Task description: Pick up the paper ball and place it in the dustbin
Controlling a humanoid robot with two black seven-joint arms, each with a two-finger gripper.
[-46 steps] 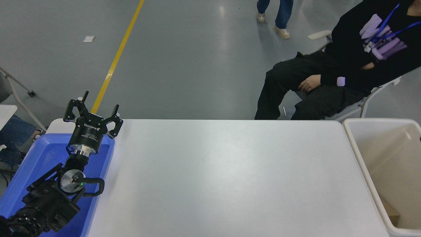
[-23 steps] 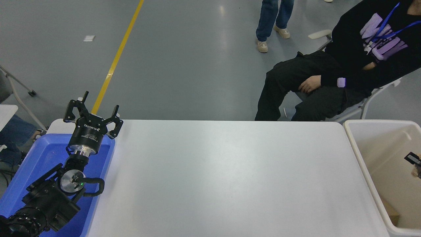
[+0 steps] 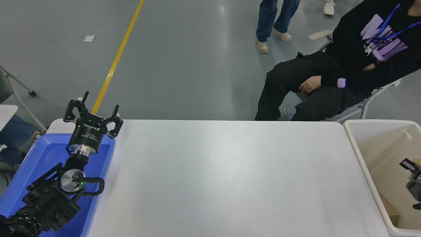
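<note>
Now, operator, your right gripper [image 3: 411, 171] is only just in the head view, cut off by the right edge of the picture — a black finger and a bit of the body show over the inside of the large rectangular cream-white plastic dustbin [image 3: 357, 144]. A tan, crumpled patch sits right against that finger, likely the wrinkly brown kraft paper ball [image 3: 417, 162]; too little shows for you to be sure, and you cannot tell whether the fingers are spread or pinching it. Below the gripper, in the bin's near corner, lies a flat brown piece of cardboard [image 3: 389, 210].

Your left gripper [image 3: 93, 110] sits far across the white table [image 3: 213, 177] from the right one, at the lower left, fingers spread wide with nothing between them, hanging above the far end of the shallow bright blue plastic tray [image 3: 39, 158].

Beyond the bin, a person in black [image 3: 315, 82] sits on a chair; another person's legs in blue jeans [image 3: 276, 16] stand further back.
</note>
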